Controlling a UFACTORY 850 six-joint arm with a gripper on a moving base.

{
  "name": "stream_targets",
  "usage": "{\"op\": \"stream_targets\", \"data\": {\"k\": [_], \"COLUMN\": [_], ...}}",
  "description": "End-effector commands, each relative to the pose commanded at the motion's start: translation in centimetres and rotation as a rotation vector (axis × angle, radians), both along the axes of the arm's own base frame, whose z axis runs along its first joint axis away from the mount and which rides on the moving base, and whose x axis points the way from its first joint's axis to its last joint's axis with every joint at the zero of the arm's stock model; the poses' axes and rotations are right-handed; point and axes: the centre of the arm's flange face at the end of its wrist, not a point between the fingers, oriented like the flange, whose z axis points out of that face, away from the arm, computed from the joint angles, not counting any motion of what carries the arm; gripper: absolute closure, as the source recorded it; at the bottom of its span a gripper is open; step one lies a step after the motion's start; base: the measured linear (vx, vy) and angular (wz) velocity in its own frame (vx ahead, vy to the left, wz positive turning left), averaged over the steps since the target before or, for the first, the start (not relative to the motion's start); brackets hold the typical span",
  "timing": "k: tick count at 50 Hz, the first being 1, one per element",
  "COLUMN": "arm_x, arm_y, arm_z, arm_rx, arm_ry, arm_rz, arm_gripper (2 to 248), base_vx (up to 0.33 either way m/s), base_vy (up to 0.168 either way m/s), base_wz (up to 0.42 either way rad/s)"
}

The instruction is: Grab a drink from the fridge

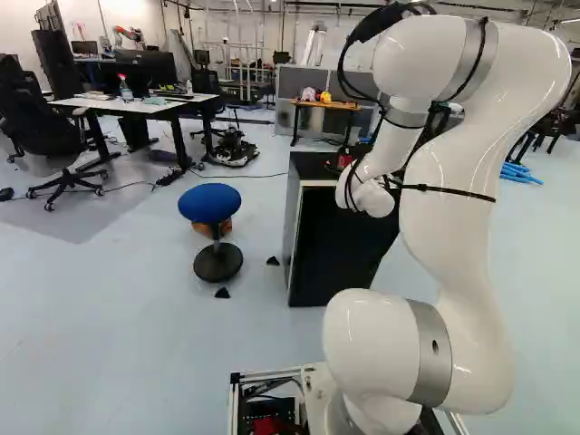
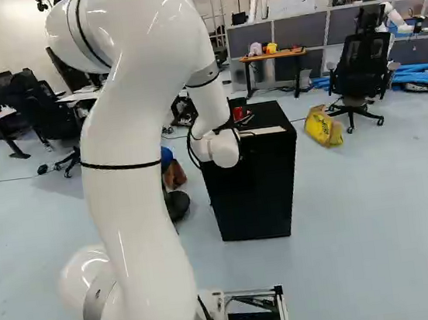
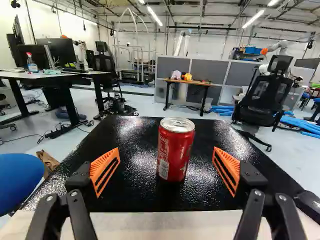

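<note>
Far out past my left finger, a desk [image 3: 75, 75]; nearer in, beyond that same finger, a round blue stool [image 3: 20, 177]. Now my left orange pad [image 3: 106, 170], angled inward and touching nothing. And there's the prize: a red drink can [image 3: 176, 145], upright in the opening of my gripper [image 3: 166, 167], standing on the black top of what I take for the fridge [image 3: 127, 145], not inside it! It looks apart from both pads, a touch closer to the right one. Whether it's fully between them or just ahead, I can't quite tell. Over to my right orange pad [image 3: 226, 170], also touching nothing, so my fingers are spread wide with no grip at all. Past that one, well off, a black office chair [image 3: 262, 97].

So this is the lining-up step, I'd say, right before the grab. Next call: ease slightly right to centre, go forward until the can sits deep between the pads, then close evenly and lift straight up. Careful here: if the right pad lands first, it could shove or tip the can.
</note>
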Motion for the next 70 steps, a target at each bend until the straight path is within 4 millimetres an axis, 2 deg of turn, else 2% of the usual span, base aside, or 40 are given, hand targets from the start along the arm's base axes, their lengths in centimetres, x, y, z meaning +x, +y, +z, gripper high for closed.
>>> {"op": "stream_targets", "data": {"k": [21, 70], "arm_x": [1.2, 2.3], "arm_y": [-0.4, -1.9], "arm_z": [-0.2, -0.5], "arm_rx": [-0.003, -0.008], "arm_ry": [-0.009, -0.02], "arm_rz": [0.001, -0.017], "arm_gripper": [3, 3], "base_vx": [0.0, 0.0], "base_vy": [0.0, 0.0], "base_wz": [0.0, 0.0]}}
